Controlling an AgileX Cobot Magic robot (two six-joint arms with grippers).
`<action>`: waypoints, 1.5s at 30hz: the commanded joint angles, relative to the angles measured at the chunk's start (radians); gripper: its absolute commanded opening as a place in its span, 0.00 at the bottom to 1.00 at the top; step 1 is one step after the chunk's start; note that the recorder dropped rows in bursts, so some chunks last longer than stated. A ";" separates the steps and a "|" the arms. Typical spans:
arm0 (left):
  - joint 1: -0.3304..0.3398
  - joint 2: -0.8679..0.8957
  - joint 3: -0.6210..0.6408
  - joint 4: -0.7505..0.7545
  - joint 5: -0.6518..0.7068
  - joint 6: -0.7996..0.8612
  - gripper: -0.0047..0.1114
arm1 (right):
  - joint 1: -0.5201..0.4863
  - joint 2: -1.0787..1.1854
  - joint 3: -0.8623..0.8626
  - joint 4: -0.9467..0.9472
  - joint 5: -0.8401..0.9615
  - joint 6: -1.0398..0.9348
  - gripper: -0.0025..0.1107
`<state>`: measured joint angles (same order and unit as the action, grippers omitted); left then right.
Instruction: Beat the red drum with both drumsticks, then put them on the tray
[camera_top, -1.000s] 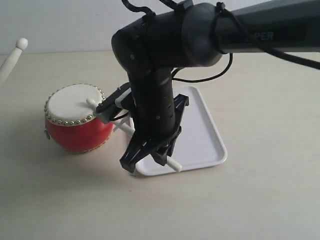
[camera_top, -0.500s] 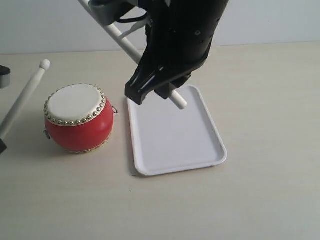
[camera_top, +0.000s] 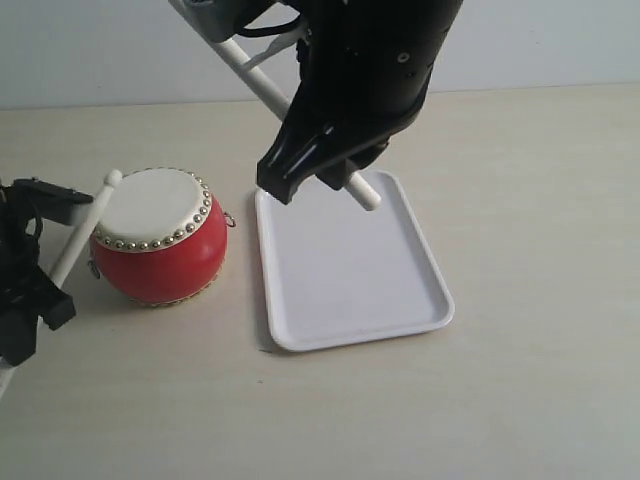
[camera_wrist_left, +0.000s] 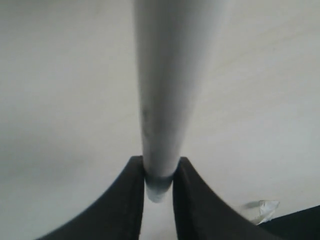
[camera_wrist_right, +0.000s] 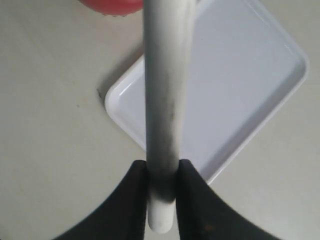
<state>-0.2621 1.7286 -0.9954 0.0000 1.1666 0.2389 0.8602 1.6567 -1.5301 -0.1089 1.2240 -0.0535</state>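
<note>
From the exterior view, the drum (camera_top: 155, 235) stands on the counter (camera_top: 520, 400) at 9 o'clock from the tray (camera_top: 350, 285), just beside it. My left pincer (camera_top: 35, 260) sits at the drum's 9 o'clock, pinching the left stick (camera_top: 80, 232). Its round tip is at the skin's 10 o'clock rim, though I cannot tell if it touches. My right pincer (camera_top: 310, 175) hangs over the tray's 12 o'clock end, clamped on the right stick (camera_top: 362, 192), which slants up toward 10 o'clock, well clear of the drum.

From the left wrist view, my pincer (camera_wrist_left: 158, 175) is pressed onto the stick (camera_wrist_left: 160, 90) near its butt, with only bare counter beyond.

From the right wrist view, my pincer (camera_wrist_right: 162, 175) grips its stick (camera_wrist_right: 162, 90) the same way, with the tray (camera_wrist_right: 240, 75) below and a sliver of drum (camera_wrist_right: 110, 5) past it.

I judge that I am in the beating part. Neither stick lies in the tray yet, so both placings are left.
</note>
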 joint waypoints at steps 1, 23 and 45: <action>-0.008 -0.144 0.001 -0.027 -0.036 -0.014 0.04 | -0.029 -0.023 0.016 -0.065 -0.003 0.031 0.02; -0.008 -0.472 0.144 -0.116 -0.198 -0.001 0.04 | -0.407 0.284 0.178 0.274 -0.182 -0.022 0.02; -0.008 -0.472 0.144 -0.136 -0.212 0.011 0.04 | -0.418 0.464 0.077 0.310 -0.181 -0.049 0.02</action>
<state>-0.2621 1.2634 -0.8542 -0.1186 0.9615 0.2425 0.4465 2.1181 -1.4429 0.2075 1.0590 -0.0933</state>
